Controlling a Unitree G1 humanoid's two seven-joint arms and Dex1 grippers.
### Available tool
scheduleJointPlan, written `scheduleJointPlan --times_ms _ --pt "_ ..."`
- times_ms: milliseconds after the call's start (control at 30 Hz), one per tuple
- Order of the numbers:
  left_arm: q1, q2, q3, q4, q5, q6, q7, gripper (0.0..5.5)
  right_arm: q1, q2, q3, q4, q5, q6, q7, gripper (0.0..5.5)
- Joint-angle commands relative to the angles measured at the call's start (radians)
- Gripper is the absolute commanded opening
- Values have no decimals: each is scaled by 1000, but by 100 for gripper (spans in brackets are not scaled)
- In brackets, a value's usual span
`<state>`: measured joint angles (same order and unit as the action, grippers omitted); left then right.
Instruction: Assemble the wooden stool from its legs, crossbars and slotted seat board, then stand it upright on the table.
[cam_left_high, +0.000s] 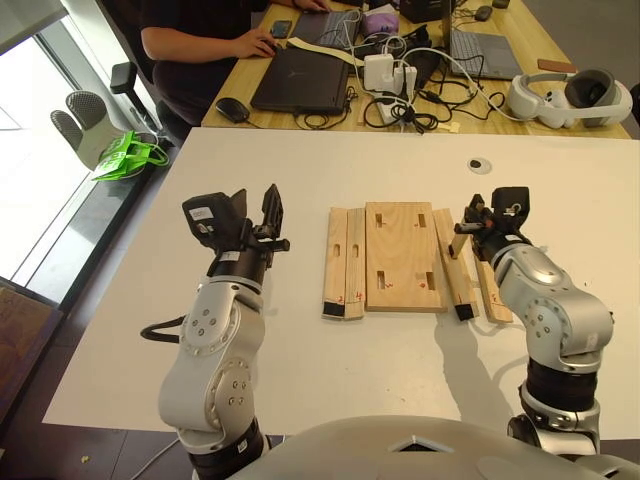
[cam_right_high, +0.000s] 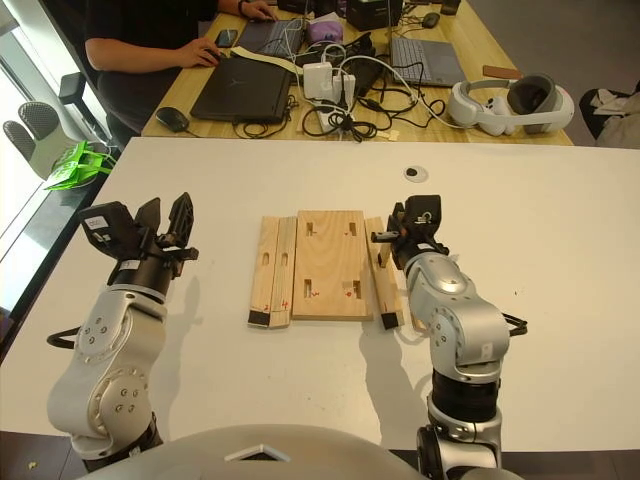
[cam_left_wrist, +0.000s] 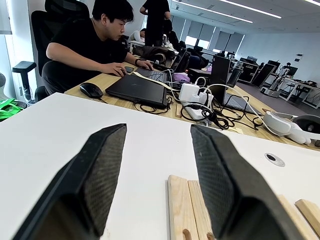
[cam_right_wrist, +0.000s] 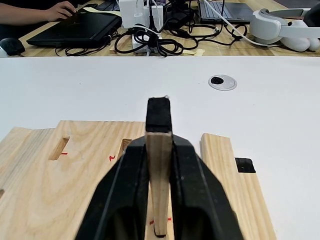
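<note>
Left gripper (cam_left_high: 257, 208) hangs left of the wood, well apart, claw spread wide, probably kept free to steady a part.

Two legs (cam_left_high: 343, 262) lie flat against the seat board (cam_left_high: 404, 256), slots facing up.

Right gripper (cam_left_high: 478, 228) is clamped on a black-tipped crossbar (cam_right_wrist: 159, 150), held on edge by the board's right side, probably to meet a slot. A leg (cam_left_high: 455, 280) lies beneath it.

Cable hole (cam_left_high: 479, 163) sits farther back.

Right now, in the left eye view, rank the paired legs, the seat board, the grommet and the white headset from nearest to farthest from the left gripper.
1. Paired legs, just right of the left gripper.
2. Seat board, mid-table.
3. Grommet, farther back and right.
4. Headset, on the desk behind.
</note>
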<state>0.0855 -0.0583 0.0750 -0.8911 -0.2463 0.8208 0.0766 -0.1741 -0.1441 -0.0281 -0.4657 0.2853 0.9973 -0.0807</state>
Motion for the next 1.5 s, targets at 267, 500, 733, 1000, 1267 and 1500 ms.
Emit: scheduleJointPlan --times_ms 267,500,733,1000,1267,1500 --pt "-34 5 1 29 -1 -25 8 237 -125 26 67 412 -158 -364 40 38" --pt "-48 11 12 32 -3 -27 9 237 -146 5 24 456 -167 -422 62 38" --pt "-27 5 14 13 9 -40 27 237 -7 -35 7 78 -101 -200 126 38" --pt "-18 5 -1 10 17 -59 46 237 69 -65 -11 -69 -77 -99 164 38" --pt "-60 12 -14 43 10 -64 38 237 -132 54 20 304 -162 -369 77 38" --pt "-82 16 -16 55 7 -67 33 237 -330 115 -8 733 -218 -781 25 38"
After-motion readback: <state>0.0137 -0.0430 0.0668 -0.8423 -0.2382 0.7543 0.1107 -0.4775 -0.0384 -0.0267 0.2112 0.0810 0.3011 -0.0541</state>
